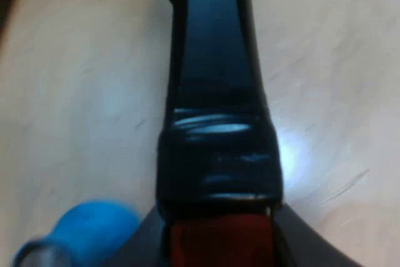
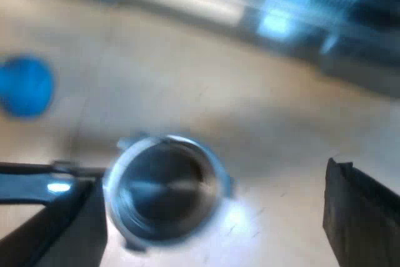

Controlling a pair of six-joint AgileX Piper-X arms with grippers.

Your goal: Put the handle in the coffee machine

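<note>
The metal holder's round basket (image 2: 164, 186) faces up over the pale wooden table, and its dark handle (image 1: 215, 92) runs off from it. The handle's red end (image 1: 219, 242) sits tight between my left gripper's black fingers (image 1: 140, 242), so my left gripper (image 1: 219, 251) is shut on it. My right gripper (image 2: 212, 179) is open, its two fingers (image 2: 356, 211) wide apart on either side of the basket and not touching it.
A blue tamper (image 2: 24, 85) stands on the table (image 2: 206, 85) near the holder, and it shows again beside my left gripper (image 1: 87, 232). The espresso machine's blurred metal front (image 2: 294, 17) lies beyond the holder.
</note>
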